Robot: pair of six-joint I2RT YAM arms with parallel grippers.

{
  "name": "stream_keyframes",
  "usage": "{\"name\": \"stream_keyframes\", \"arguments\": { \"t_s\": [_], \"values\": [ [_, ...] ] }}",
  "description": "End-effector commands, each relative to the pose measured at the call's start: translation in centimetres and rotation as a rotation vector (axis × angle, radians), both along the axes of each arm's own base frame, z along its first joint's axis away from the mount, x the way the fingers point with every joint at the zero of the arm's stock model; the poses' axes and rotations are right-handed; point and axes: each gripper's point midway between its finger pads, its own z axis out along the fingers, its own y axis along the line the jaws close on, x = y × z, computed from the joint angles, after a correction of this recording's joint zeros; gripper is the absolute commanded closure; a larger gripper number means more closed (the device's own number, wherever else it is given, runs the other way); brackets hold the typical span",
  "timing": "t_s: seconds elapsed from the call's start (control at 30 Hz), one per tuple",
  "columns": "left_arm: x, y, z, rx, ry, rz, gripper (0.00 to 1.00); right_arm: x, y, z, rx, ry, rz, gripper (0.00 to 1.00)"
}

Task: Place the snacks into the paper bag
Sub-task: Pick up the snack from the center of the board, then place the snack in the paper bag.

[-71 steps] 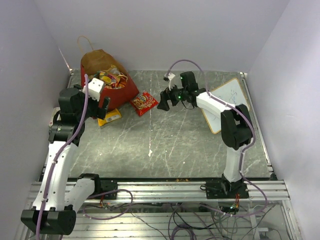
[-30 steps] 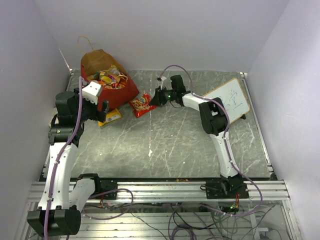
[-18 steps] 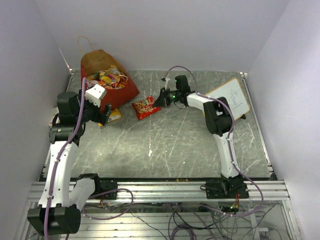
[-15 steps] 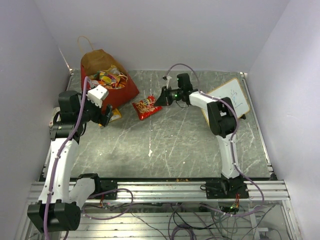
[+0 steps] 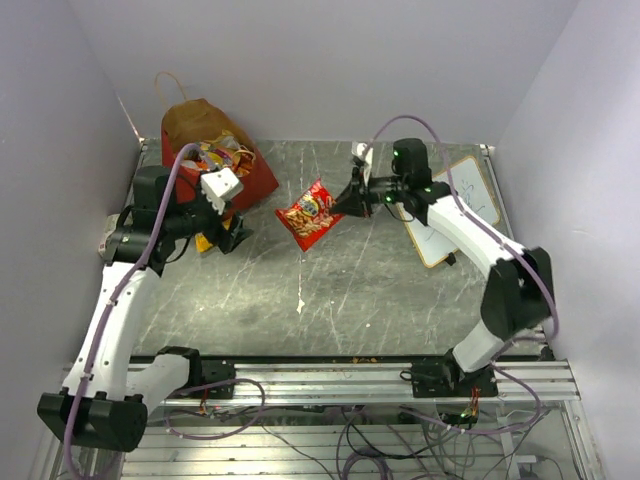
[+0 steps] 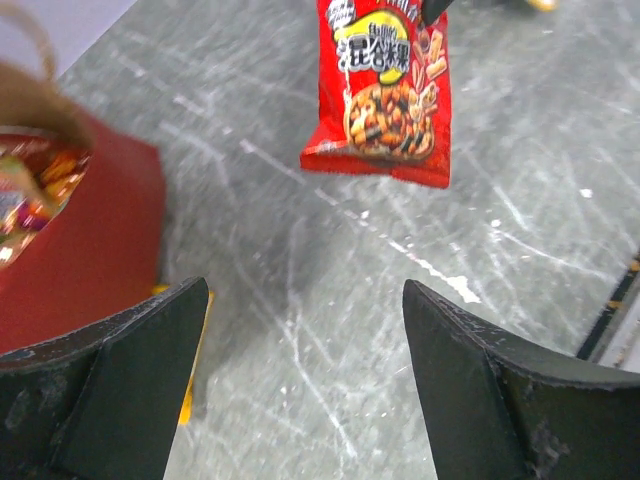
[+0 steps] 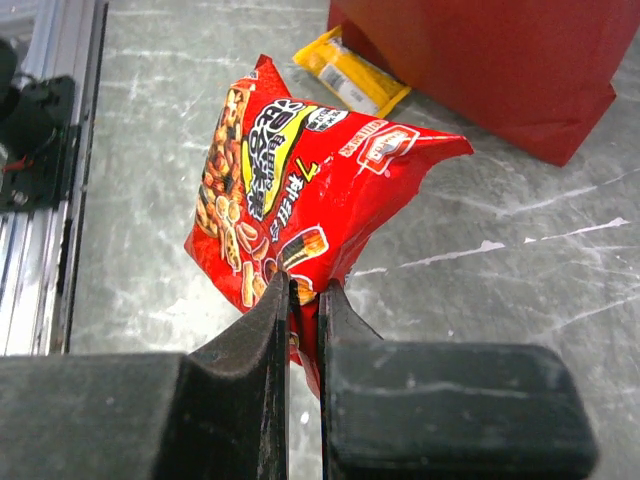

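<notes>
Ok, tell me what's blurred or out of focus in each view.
Left wrist: the loop handle of the paper bag is blurred, while the red snack packet is crisp. Right wrist: the packet's print is sharp, and the right gripper pinching it is a dark, soft mass. Top external: evenly lit, soft shadows, nothing smeared.

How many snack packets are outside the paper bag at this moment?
2. A red packet hangs above the table, pinched by the right end effector. A yellow packet lies on the table beside the paper bag. The left arm may hide others.
</notes>
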Motion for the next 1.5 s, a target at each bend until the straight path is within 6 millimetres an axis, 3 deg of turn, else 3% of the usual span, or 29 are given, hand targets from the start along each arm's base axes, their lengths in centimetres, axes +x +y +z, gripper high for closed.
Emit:
{"name": "stream_keyframes", "arguments": {
  "t_s": [0.0, 0.13, 0.23, 0.37, 0.57, 0.77, 1.07, 1.33, 1.47],
  "values": [
    [-1.7, -3.8, 1.5, -0.025, 0.022, -0.16, 0.11, -3.4, -1.3, 2.4, 0.026, -0.161, 0.045, 1.0],
    [-2.3, -7.2, 2.9, -0.075, 0.072, -0.236, 0.11, -5.7, -1.9, 5.3, 0.069, -0.212, 0.071, 1.0],
    [-2.1, -9.3, 4.4, -0.142, 0.097, -0.259, 0.11, -6.8, -2.0, 6.7, 0.1, -0.231, 0.088, 1.0],
    [-2.4, -11.9, 4.9, -0.202, 0.187, -0.296, 0.12, -7.8, -2.2, 8.0, 0.136, -0.233, 0.095, 1.0],
    [-2.7, -14.0, 4.2, -0.281, 0.284, -0.327, 0.14, -8.6, -2.8, 9.9, 0.222, -0.211, 0.097, 1.0],
    [-3.4, -15.5, 3.6, -0.333, 0.356, -0.394, 0.25, -8.6, -3.0, 10.0, 0.236, -0.211, 0.094, 1.0],
    [-3.3, -16.1, 3.2, -0.327, 0.366, -0.414, 0.55, -8.5, -3.2, 9.8, 0.236, -0.222, 0.086, 0.99],
    [-3.6, -15.0, 3.5, -0.279, 0.262, -0.406, 0.9, -8.0, -3.7, 8.8, 0.203, -0.237, 0.079, 0.68],
    [-3.4, -14.0, 4.0, -0.23, 0.192, -0.373, 0.93, -7.9, -4.1, 8.2, 0.185, -0.24, 0.079, 0.55]
  ]
}}
